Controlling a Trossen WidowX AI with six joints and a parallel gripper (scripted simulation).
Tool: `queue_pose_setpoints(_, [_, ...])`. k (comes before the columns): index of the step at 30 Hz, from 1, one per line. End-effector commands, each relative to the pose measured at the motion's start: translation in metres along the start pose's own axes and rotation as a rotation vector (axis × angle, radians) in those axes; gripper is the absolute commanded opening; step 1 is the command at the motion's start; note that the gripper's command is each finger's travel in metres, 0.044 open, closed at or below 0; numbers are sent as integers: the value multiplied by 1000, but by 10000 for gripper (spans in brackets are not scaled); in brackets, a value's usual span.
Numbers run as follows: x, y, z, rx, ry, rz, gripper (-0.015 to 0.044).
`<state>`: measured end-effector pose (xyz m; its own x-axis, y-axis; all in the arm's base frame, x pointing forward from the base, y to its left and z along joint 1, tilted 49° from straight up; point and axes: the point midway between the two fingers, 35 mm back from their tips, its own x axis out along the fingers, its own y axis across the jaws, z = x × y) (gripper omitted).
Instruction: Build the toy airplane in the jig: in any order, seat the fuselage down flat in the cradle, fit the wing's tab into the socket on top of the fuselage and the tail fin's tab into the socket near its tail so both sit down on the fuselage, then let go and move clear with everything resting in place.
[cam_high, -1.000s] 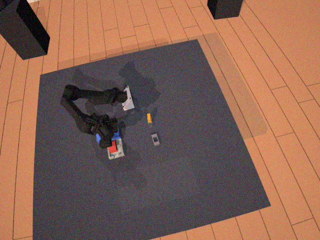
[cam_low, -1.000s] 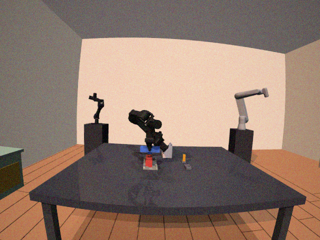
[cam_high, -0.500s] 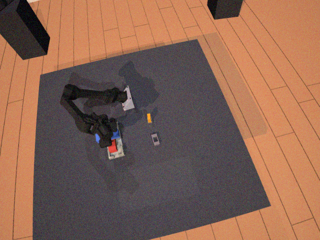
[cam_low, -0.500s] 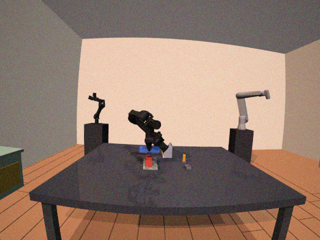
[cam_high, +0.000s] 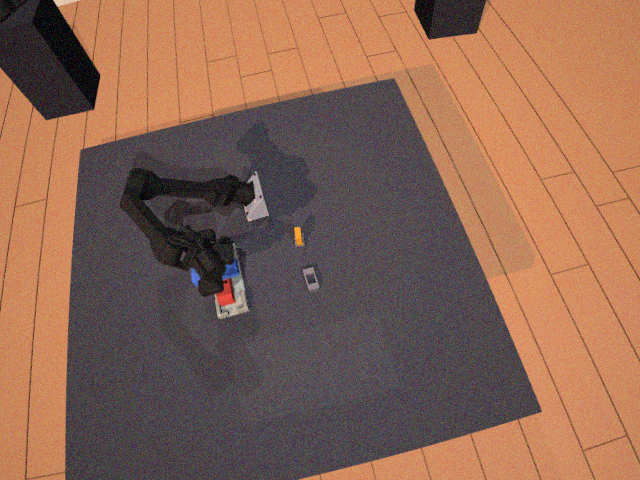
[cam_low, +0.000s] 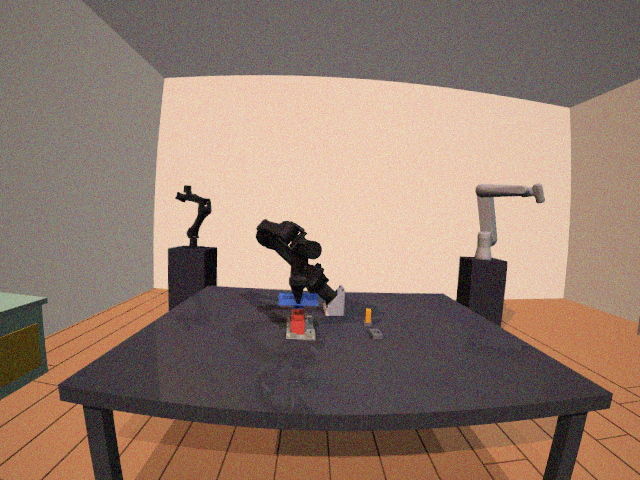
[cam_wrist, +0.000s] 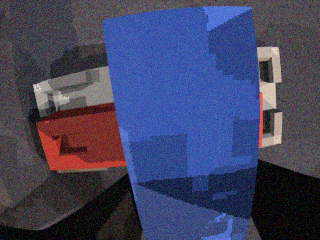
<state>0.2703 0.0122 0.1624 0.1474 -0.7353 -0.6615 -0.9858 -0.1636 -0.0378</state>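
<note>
The red fuselage (cam_high: 225, 293) (cam_low: 297, 322) (cam_wrist: 85, 145) lies lengthwise in the pale grey jig (cam_high: 241, 308) (cam_low: 300, 337) (cam_wrist: 279, 95); whether it sits fully down is unclear. My gripper (cam_low: 298, 301) is shut on the blue wing (cam_high: 231, 268) (cam_low: 311, 299) (cam_wrist: 185, 95). The wing is level and crosswise over the fuselage, seemingly a little above it. It hides the fuselage's middle and the wing socket in the wrist view. The orange tail fin (cam_high: 298, 235) (cam_low: 368, 315) stands upright on the table, apart from the jig.
A small grey holder (cam_high: 310, 279) (cam_low: 375, 333) with a dark opening lies near the tail fin. A white wedge-shaped mount (cam_high: 258, 206) (cam_low: 337, 305) stands at my arm's base, behind the jig. Other arms on dark pedestals stand beyond the dark table (cam_high: 372, 330) (cam_low: 330, 382).
</note>
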Motion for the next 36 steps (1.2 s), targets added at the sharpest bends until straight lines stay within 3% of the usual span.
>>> queue_pose_setpoints(1, [5,0,-1,-3,5,-2,195])
queue_pose_setpoints(27, [39,0,-2,-2,8,-3,195])
queue_pose_setpoints(32, [37,-1,-2,4,1,-2,161])
queue_pose_setpoints(36, [37,-1,-2,4,1,-2,56])
